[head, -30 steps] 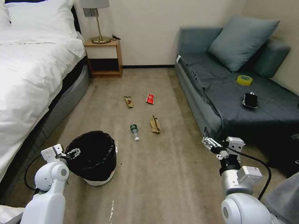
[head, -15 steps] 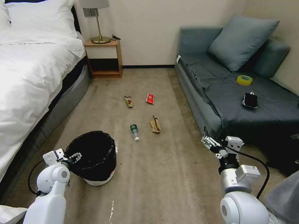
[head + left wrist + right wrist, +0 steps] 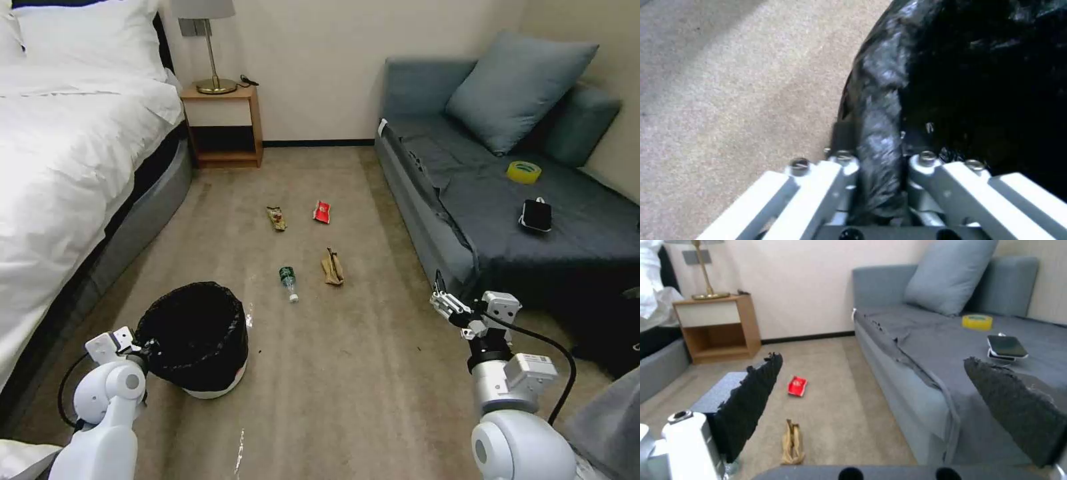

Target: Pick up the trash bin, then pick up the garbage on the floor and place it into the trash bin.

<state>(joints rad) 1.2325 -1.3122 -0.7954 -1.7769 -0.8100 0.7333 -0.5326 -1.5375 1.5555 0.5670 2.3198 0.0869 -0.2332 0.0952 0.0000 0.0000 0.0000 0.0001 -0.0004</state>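
The trash bin [image 3: 193, 337], lined with a black bag [image 3: 978, 83], stands on the carpet at the near left. My left gripper [image 3: 147, 347] sits at its near-left rim. In the left wrist view, the left gripper [image 3: 878, 156] is shut on the bagged rim. The garbage lies mid-floor: a gold-brown wrapper [image 3: 276, 218], a red packet [image 3: 322, 211], a tan paper wrapper [image 3: 332, 267] and a small clear bottle [image 3: 288, 283]. My right gripper [image 3: 443, 301] hovers open beside the sofa front, well right of the litter. Its pads [image 3: 751, 400] stand wide apart.
A white bed [image 3: 60, 167] runs along the left. On the right, a grey sofa [image 3: 533, 227] carries a yellow tape roll [image 3: 523, 171] and a flat black device [image 3: 535, 215]. A wooden nightstand [image 3: 223, 123] with a lamp stands at the far wall. Open carpet lies between.
My left gripper dropped lower and pushed onto the bin's rim, and the bin shifted slightly to the left. The right arm barely moved.
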